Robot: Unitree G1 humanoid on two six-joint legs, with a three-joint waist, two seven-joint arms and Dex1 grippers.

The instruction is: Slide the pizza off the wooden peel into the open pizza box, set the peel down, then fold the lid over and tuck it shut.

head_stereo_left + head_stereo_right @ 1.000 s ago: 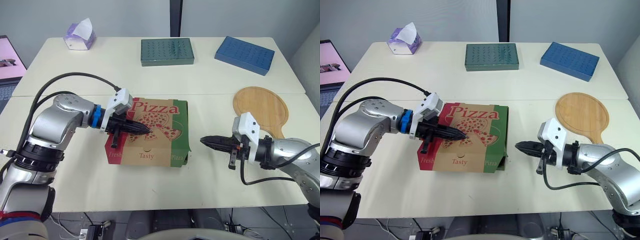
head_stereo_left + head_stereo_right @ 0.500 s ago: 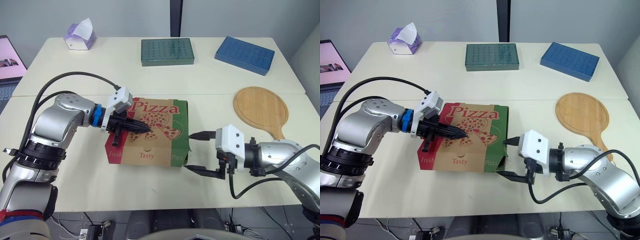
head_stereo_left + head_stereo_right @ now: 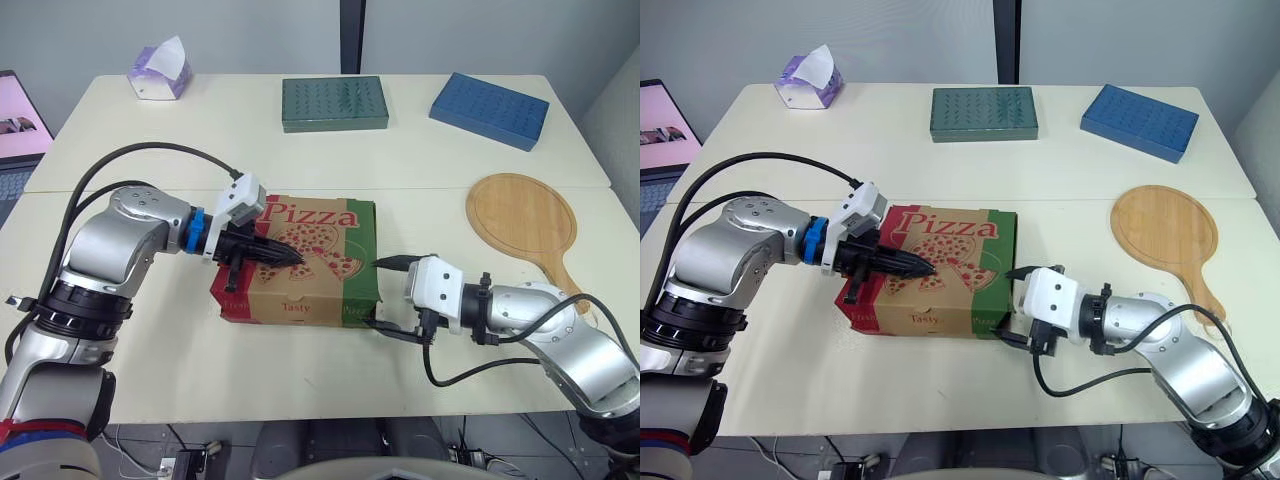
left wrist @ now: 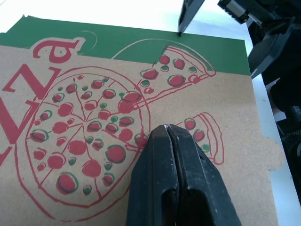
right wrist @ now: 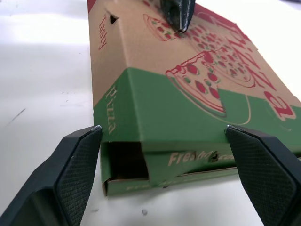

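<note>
Sitting near the middle of the table (image 3: 150, 340), the pizza box (image 3: 310, 290) has its lid folded down flat. The lid shows a red pizza drawing and the word Pizza. At the green end of the box, a small dark gap shows at one low corner.

The left gripper (image 3: 297, 259) has its tip on the lid, right on the pizza drawing. Its two black fingers are pressed tight together, with nothing between them. The right gripper (image 3: 380, 295) is at the green end of the box. Its fingers are spread wide, one by the front corner and one about midway along that end.

The wooden peel (image 3: 522, 222) lies flat on the table to the right, well apart from the box. Farther back lie a green flat box (image 3: 334, 103) and a blue flat box (image 3: 489, 109). A purple tissue box (image 3: 158, 72) stands at the far left corner.
</note>
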